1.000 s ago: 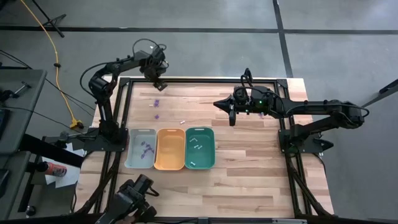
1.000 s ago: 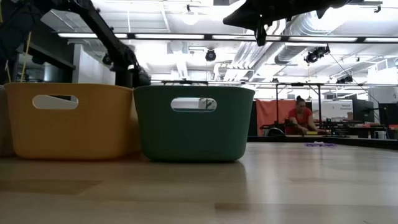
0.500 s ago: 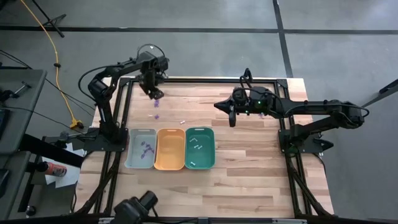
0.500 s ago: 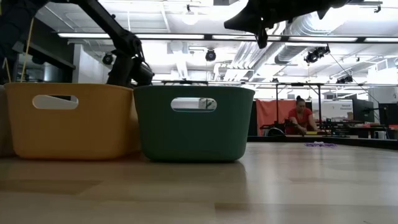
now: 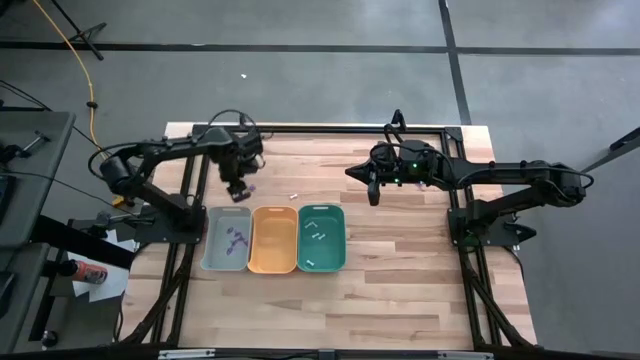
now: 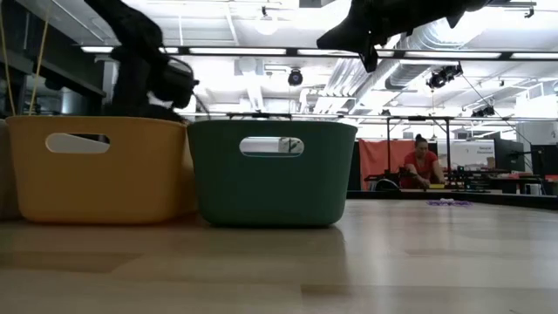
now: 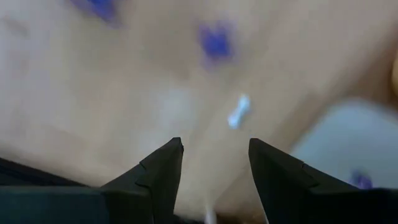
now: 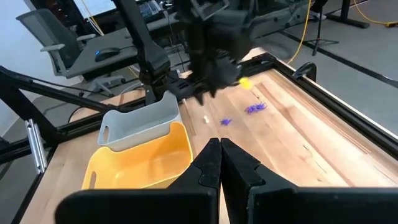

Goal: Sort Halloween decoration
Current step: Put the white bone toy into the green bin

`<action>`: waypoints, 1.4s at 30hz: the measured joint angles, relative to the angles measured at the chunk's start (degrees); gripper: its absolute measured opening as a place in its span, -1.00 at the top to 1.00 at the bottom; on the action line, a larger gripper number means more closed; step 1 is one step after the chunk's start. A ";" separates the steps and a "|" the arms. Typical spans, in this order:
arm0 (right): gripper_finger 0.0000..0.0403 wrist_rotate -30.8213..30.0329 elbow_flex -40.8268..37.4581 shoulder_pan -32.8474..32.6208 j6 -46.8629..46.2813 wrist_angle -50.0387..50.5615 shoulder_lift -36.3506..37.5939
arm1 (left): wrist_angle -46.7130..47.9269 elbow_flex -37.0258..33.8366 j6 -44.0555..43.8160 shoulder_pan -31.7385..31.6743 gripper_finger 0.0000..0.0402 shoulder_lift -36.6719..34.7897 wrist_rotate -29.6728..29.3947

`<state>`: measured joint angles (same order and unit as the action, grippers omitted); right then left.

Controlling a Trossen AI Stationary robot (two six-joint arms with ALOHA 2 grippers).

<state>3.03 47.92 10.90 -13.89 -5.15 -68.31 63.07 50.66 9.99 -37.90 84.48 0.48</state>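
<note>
Two purple pieces (image 7: 216, 42) (image 7: 99, 7) and a white stick-like piece (image 7: 238, 112) of the Halloween decoration lie loose on the wood. My left gripper (image 5: 237, 187) (image 7: 213, 146) hangs open above them, pointing down, just beyond the grey tray's far edge, with nothing between its fingers. Another white piece (image 5: 294, 195) lies farther right. The grey tray (image 5: 226, 240) holds purple pieces (image 5: 237, 238), and the teal tray (image 5: 321, 238) holds white ones (image 5: 315, 228). My right gripper (image 5: 347, 170) (image 8: 219, 146) is shut and empty, high above the table's middle.
The orange tray (image 5: 273, 240) stands between the grey and teal trays, all three side by side near the table's left front. Another purple piece (image 6: 449, 202) lies far off on the wood. A person sits in the room beyond the table. Bare wood lies right of the trays.
My left gripper has swung from the table's far left corner toward the near edge, over the loose purple pieces, ending just beyond the grey tray. It has rolled a little while pointing down. The pieces and trays lie as before.
</note>
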 joint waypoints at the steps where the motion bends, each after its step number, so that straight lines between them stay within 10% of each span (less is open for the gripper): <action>1: 1.00 0.00 0.00 0.00 -0.02 0.02 0.00 | 0.01 -1.61 -0.06 0.51 0.12 -0.75 0.36; 26: 1.00 -0.02 0.00 2.12 0.90 0.07 0.00 | -4.60 -6.70 -4.90 13.33 0.12 -1.77 3.41; 42: 1.00 0.20 0.00 2.73 0.90 0.21 0.00 | -11.91 -6.81 10.66 5.54 0.12 -1.79 4.14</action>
<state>3.22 47.92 13.63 -12.99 -4.94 -68.31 51.17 43.85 20.65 -32.36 82.70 4.62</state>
